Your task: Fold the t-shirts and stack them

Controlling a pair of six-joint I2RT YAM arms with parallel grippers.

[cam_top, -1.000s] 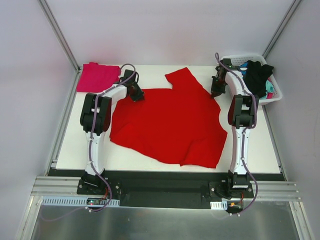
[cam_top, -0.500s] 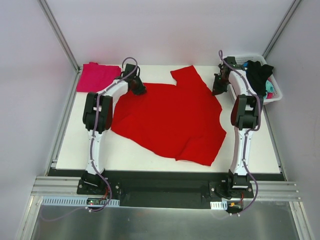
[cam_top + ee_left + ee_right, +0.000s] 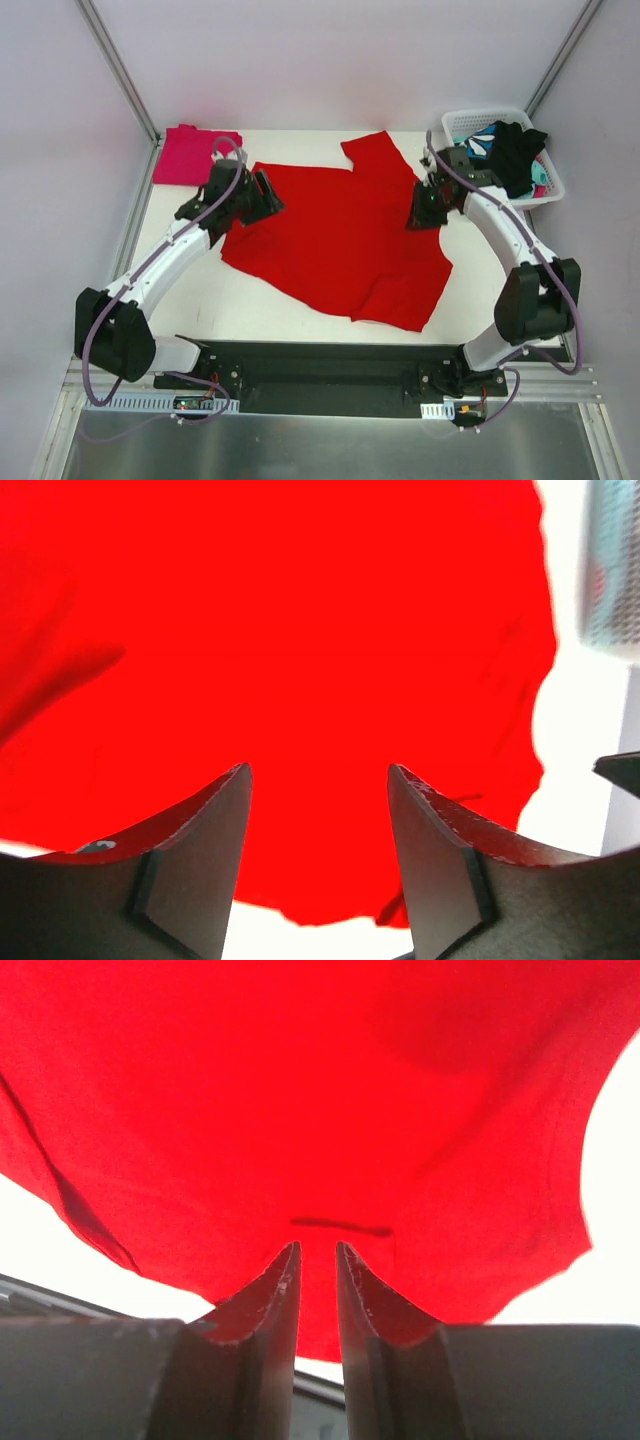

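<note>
the task is standing near its start for this garment. the magenta-pink t-shirt (image 3: 190, 155) is already lying folded at the far left corner of the surface (image 3: 250, 312), so one piece is looking done. the red t-shirt (image 3: 340, 240) is lying spread open across the middle of the surface, mostly flat, with one sleeve pointing toward the far edge and its near corner rumpled; no fold is showing in it yet. the black garment (image 3: 515, 150) and the teal-and-white garment (image 3: 484, 140) are still sitting in the white basket (image 3: 556, 180) at the far right, so folding the red one, stacking it and fetching the rest are all remaining.

the left tool (image 3: 318, 770) is standing open over the shirt's left edge, gripping nothing. the right tool (image 3: 317, 1245) is parting only a little at the shirt's right edge, with no cloth pinched between its jaws.

compared with a second ago, both tools are letting go where they were clamping the shirt's far corners. the arms are now holding the tools well above the shirt, with elbows swung out to the sides, and the shirt's far edge is lying slightly farther back and flatter.
</note>
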